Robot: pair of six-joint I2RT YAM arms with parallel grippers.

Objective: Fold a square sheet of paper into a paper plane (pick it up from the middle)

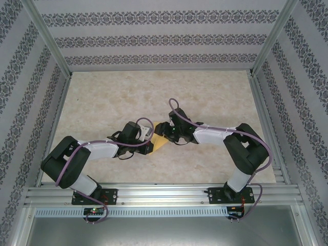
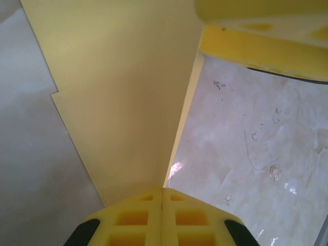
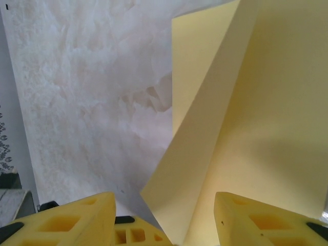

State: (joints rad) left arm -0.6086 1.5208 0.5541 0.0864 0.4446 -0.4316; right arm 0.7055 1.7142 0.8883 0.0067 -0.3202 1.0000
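Note:
The square sheet of paper [image 1: 160,141] is yellow and folded into overlapping layers, held up off the table between the two arms. In the left wrist view the paper [image 2: 123,102] fans out from a crease, and my left gripper [image 2: 163,190] is shut on its narrow end. My right gripper [image 3: 165,197] is open, its fingers [image 3: 241,215] standing on either side of a raised flap of the paper [image 3: 246,128] without pressing it. From above, the left gripper [image 1: 149,137] and right gripper [image 1: 164,129] meet at the sheet. A finished paper plane is out of view.
The marble-patterned tabletop [image 1: 154,92] spreads out behind the grippers. Patterned walls and aluminium posts [image 1: 48,38] fence the back and sides. A metal rail [image 1: 164,193] at the near edge carries both arm bases.

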